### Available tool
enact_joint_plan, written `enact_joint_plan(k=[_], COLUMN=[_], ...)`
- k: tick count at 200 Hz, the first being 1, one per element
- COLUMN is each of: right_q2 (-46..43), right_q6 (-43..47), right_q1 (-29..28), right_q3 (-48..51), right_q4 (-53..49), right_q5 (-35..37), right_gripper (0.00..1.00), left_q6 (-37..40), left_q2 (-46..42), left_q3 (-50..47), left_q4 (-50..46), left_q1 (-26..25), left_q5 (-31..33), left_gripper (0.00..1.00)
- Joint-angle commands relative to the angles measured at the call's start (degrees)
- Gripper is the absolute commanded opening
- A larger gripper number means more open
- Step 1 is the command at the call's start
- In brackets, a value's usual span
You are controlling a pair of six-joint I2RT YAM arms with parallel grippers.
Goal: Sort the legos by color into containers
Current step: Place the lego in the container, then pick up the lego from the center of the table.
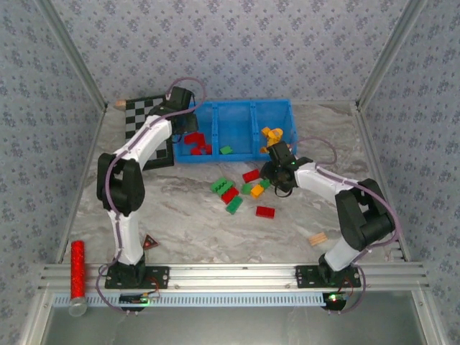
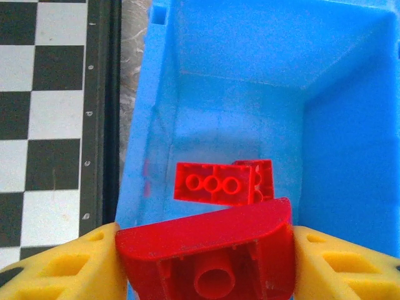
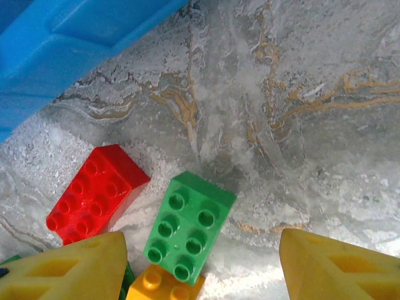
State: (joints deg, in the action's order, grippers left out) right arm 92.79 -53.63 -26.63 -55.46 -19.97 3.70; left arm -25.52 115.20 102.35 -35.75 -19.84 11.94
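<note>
From the top view we see the blue tray (image 1: 244, 106) at the far side of the bench (image 1: 180, 230), just right of the checkerboard (image 1: 144, 118). It has red bricks (image 1: 195, 141) in its left compartment, a lone green piece (image 1: 226, 149) in the middle one and orange-yellow pieces (image 1: 272, 133) in the right one. The left pincer (image 1: 191, 123) hangs over the left compartment, and from up there we cannot make out what it carries.

Its wrist view settles that. The pincer is clenched on a red curved brick (image 2: 212, 234), hollow underside toward the camera, with a yellow finger against each side. Below it, two of the red bricks lie touching on the compartment floor.

The right pincer (image 1: 272, 180) sits low over the loose cluster in front of the tray. In its wrist view the fingers (image 3: 69, 269) stand apart, released and gripping nothing. A green brick (image 3: 187, 228) lies studs up on the bench between them. A red loose brick (image 3: 94, 194) lies just beside it, and an orange-yellow brick (image 3: 164, 284) meets its near end. The top view adds more loose legos left of this pincer, green (image 1: 220, 185) and red, and a single red one (image 1: 265, 211) nearer the arms.
</note>
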Motion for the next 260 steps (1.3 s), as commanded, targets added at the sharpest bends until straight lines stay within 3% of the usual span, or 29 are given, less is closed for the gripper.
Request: enact_joint_plan(k=[1, 64, 123, 179, 260], right_q2=[2.86, 6.99, 10.10, 10.48, 7.27], right_q6=[-1.79, -2.39, -1.49, -0.53, 1.75], right_q1=[0.53, -0.34, -1.57, -2.55, -3.04], right_q3=[-1.55, -2.79, -6.27, -6.68, -6.41], right_q4=[0.93, 0.16, -2.37, -3.42, -5.60], right_q5=[-0.39, -1.59, -0.96, 0.44, 2.91], right_gripper=[0.66, 0.65, 0.51, 0.35, 0.27], left_q6=[1.52, 2.13, 2.05, 1.70, 1.09], left_q2=[2.95, 10.35, 12.94, 11.18, 4.76], left_q3=[4.38, 10.48, 11.54, 7.74, 7.23], left_q4=[-0.14, -2.73, -4.90, -3.54, 0.69], left_q1=[0.50, 0.85, 1.10, 1.11, 1.02], left_q5=[-0.68, -0.32, 0.10, -1.95, -7.30], left_gripper=[0.59, 0.63, 0.67, 0.71, 0.77])
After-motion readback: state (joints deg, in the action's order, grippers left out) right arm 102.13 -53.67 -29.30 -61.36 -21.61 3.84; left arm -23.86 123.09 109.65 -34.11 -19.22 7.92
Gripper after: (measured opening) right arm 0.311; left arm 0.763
